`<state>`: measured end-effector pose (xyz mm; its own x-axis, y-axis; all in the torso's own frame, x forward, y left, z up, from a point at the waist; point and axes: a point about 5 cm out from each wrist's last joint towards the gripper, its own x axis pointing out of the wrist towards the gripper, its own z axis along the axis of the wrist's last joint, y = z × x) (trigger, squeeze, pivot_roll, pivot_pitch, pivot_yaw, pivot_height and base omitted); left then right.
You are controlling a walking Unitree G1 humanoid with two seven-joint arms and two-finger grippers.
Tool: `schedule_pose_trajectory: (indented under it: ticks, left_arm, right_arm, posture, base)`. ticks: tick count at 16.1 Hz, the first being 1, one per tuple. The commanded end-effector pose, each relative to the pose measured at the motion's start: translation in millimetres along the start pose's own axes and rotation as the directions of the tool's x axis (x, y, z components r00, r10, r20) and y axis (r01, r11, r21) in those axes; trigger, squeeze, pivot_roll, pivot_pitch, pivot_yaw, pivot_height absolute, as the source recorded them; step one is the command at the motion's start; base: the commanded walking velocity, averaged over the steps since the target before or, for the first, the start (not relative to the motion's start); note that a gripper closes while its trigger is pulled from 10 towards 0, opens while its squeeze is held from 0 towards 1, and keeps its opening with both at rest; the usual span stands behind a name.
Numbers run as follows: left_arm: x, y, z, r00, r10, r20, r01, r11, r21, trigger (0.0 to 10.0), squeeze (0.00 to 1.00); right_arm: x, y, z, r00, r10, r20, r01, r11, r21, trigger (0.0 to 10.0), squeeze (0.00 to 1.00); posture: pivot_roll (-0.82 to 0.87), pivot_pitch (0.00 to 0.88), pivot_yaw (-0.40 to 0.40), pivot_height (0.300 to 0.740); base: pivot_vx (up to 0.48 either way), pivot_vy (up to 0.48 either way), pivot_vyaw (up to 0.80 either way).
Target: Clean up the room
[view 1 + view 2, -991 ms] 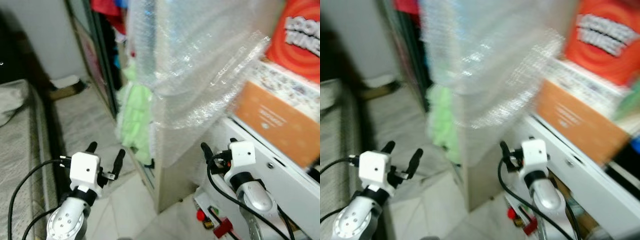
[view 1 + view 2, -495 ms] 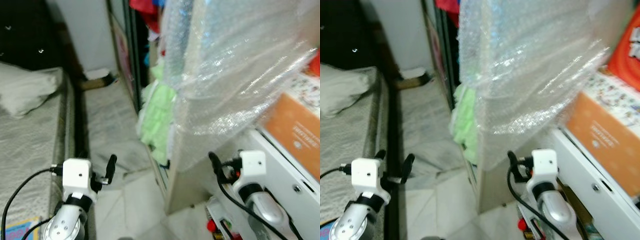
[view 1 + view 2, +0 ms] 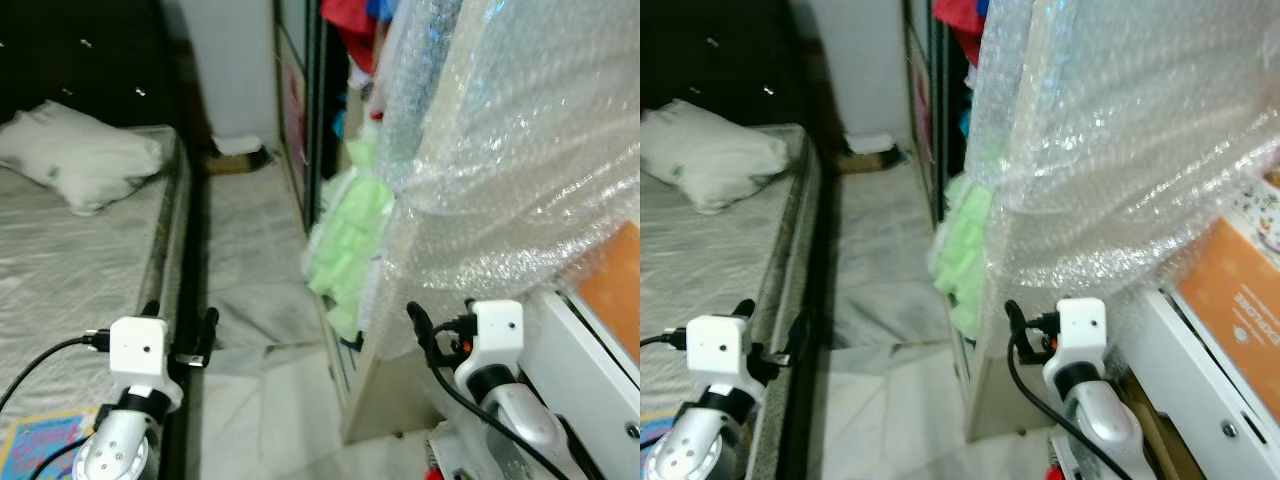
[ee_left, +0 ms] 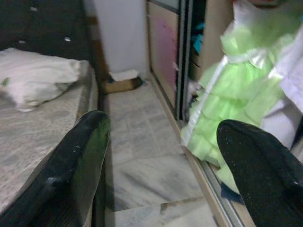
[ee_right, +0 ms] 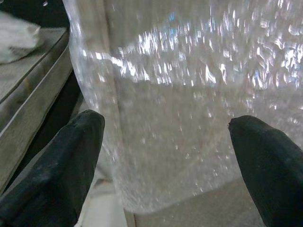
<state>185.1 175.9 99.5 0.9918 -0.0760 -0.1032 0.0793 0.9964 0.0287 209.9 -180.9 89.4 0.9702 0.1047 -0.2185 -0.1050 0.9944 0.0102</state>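
Bubble wrap sheet point(image 3: 520, 150), clear and shiny, draped over a tall upright panel at 1–3 o'clock, hanging loosely with a crumpled lower edge. Light green frilly garment point(image 3: 345, 240) at centre, 12 o'clock, hanging down out of the open wardrobe, its lower end just above the marble floor, touching the bubble wrap's edge. White pillow point(image 3: 85, 155) at 10 o'clock, lying rumpled on the grey mattress. Colourful flat book or card point(image 3: 35, 450) at 8 o'clock on the mattress corner, partly cut off.
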Motion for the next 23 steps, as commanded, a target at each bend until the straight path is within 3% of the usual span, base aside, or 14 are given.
schedule_pose_trajectory:
  ticks: [1,13,23]
  left_arm:
    - [-0.5,-1.2,-0.1,1.000,-0.019,-0.005,0.019,1.000,-0.002,10.0,0.00]
    - [0.2,-4.1,-0.3,1.000,-0.029,-0.004,0.029,1.000,-0.001,10.0,0.00]
    - [1.6,-6.9,2.9,0.999,-0.035,0.005,0.035,0.999,-0.002,10.0,0.00]
  right_arm:
    - [0.1,-1.9,3.2,1.000,-0.003,0.005,0.003,1.000,0.014,10.0,0.00]
    - [4.5,-1.0,-13.2,0.999,0.042,-0.033,-0.041,0.999,0.027,10.0,0.00]
    - [2.9,-0.2,-14.4,0.998,0.053,-0.027,-0.052,0.998,0.029,10.0,0.00]
  posture:
    - [0.04,0.000,-0.047,0.740]
    - [0.05,0.000,-0.056,0.740]
    - [0.05,0.000,-0.059,0.740]
  base:
    - [0.000,0.000,0.80]
    - [0.000,0.000,0.80]
    - [0.000,0.000,0.80]
